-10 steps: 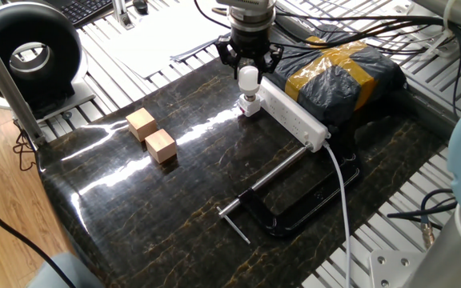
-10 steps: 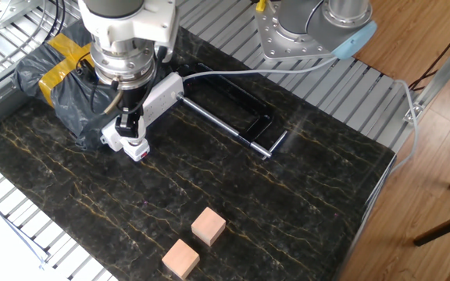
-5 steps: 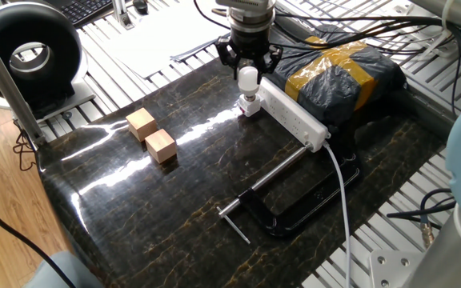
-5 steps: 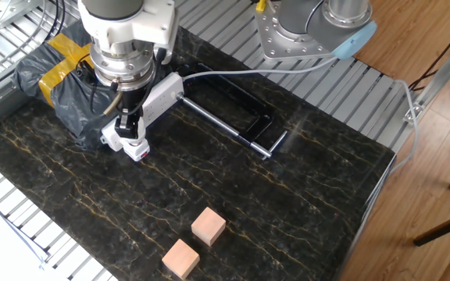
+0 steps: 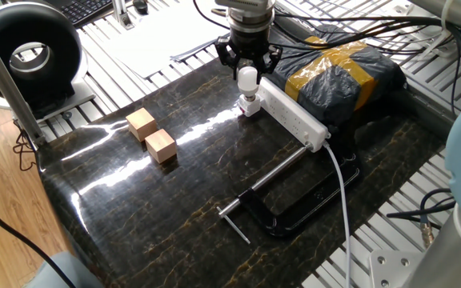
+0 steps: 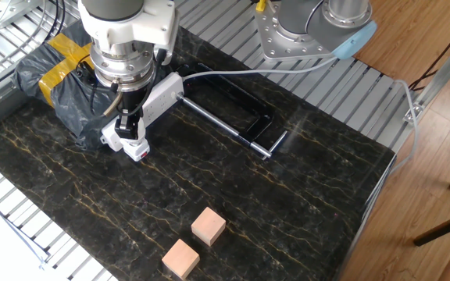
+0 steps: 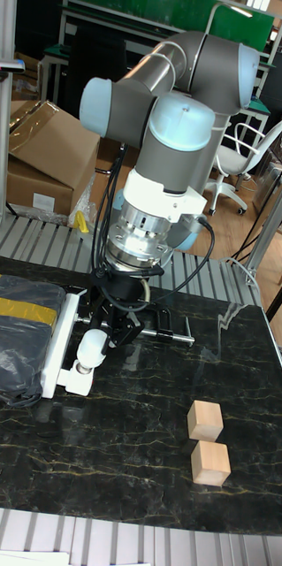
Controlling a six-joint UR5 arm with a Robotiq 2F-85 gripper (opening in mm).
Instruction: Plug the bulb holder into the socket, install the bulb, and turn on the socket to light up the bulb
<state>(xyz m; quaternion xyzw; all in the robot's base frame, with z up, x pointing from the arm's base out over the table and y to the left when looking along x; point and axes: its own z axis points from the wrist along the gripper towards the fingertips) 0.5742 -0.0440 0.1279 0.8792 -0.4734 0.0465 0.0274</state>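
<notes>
The hand [image 5: 249,70] grips the bulb [image 5: 249,78] standing upright in the bulb holder [image 5: 249,104], plugged into the socket [image 5: 293,113] end. Two wooden blocks [image 5: 152,136] sit close together on the tabletop [image 5: 158,208].

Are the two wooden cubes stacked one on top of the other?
No, the two wooden cubes sit side by side on the black marbled table, well apart from the socket.

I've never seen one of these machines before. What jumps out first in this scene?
The gripper stands around a small white bulb, which sits in the bulb holder at the end of the long white socket. Away from it, two wooden cubes sit side by side on the dark marble table, and a black clamp lies beside the strip's cable.
</notes>
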